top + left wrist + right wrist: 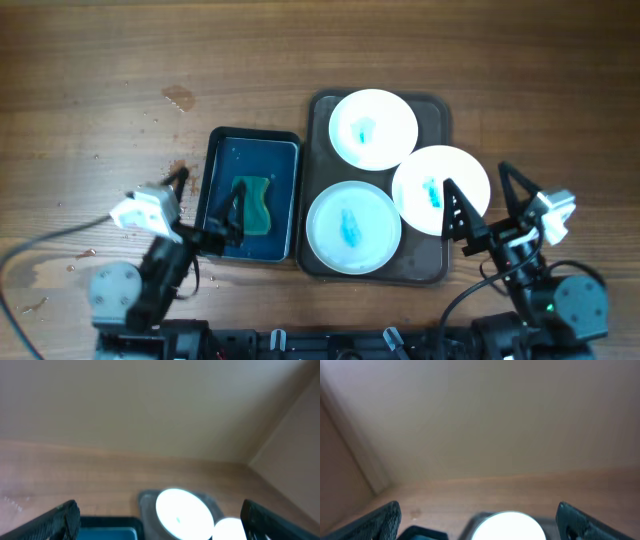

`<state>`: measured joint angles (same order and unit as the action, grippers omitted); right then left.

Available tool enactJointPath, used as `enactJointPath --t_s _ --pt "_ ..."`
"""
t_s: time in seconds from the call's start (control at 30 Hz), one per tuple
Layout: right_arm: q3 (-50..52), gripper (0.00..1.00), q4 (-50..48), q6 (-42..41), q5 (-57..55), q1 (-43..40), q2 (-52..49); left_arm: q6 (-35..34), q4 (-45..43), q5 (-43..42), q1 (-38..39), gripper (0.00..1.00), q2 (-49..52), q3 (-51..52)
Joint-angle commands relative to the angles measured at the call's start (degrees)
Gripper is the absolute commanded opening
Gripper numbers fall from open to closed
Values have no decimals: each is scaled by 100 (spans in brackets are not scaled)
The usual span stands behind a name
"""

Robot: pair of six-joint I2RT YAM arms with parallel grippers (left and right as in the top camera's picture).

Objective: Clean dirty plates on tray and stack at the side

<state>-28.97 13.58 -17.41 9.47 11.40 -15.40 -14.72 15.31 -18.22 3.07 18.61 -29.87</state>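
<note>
Three white plates with teal-blue smears lie on the dark brown tray (321, 115): one at the back (373, 128), one at the front (352, 226), one at the right (440, 188) overlapping the tray's rim. My left gripper (207, 205) is open and empty over the left edge of the blue tray. My right gripper (482, 197) is open and empty at the right plate's near edge. The left wrist view shows the back plate (182, 512) and the right plate (229, 529) between its fingers (160, 522). The right wrist view shows a plate (509, 527) between its fingers (479, 520).
A smaller dark blue tray (288, 195) holding a green sponge (255, 204) sits left of the brown tray. Small wet spots mark the wooden table (179, 98) at the left. Cables run along the front edge.
</note>
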Motion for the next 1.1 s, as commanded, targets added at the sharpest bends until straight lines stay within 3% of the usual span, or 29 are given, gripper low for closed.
enactJointPath --t_s 0.0,0.1,0.17,0.23,0.33,0.37,0.43,0.5,0.57,0.63,0.7,0.8,0.83,0.93,1.0,1.03,1.07 --pt "-1930 100 1593 223 588 -22 -1744 -72 1906 4 20 100 1759 -2201" --pt "-3880 100 3530 240 601 -22 -3515 -70 3657 4 20 100 3423 -4070" --pt "-4553 100 4070 221 728 -22 -4426 -79 4068 -2 20 100 4085 -4616" --pt "-4590 100 4282 245 1252 -22 -4835 -267 4463 -396 20 100 4369 -4621" --pt "-4398 79 4719 238 1453 111 -5281 -269 5246 -173 22 100 4907 -4594" --pt "-4194 79 4715 214 1432 260 -5309 -352 5490 94 66 97 5141 -4489" --pt "-3724 75 4649 -284 957 612 -5307 -782 5407 946 297 91 5571 -3965" --pt "-3289 72 4507 -758 564 901 -5307 -1165 4868 1130 590 88 5993 -3348" --pt "-2940 68 4345 -981 551 1078 -5307 -1744 4325 1434 863 75 6559 -2835" --pt "-2828 67 4304 -977 549 1088 -5307 -1768 3936 1449 1040 56 7158 -2549" --pt "-2828 67 4223 -973 546 1088 -5307 -1768 3615 1443 1204 49 7648 -2433" --pt "-2828 67 4109 -977 549 1088 -5309 -1770 3239 1626 1504 8 8498 -2424" --pt "-2828 67 4103 -977 549 1088 -5309 -1768 3215 1641 1515 4 8603 -2426" --pt "-2828 68 4103 -979 549 1088 -5307 -1770 3659 1615 1410 4 8314 -2721" --pt "-2828 68 4092 -979 546 1088 -5307 -1705 4065 1644 1305 37 7814 -3082" --pt "-2828 68 4083 -977 546 1088 -5307 -1705 4044 1694 1279 49 7656 -3091" --pt "-2828 68 4068 -981 546 1088 -5307 -1705 3987 1838 1276 54 7552 -3091"
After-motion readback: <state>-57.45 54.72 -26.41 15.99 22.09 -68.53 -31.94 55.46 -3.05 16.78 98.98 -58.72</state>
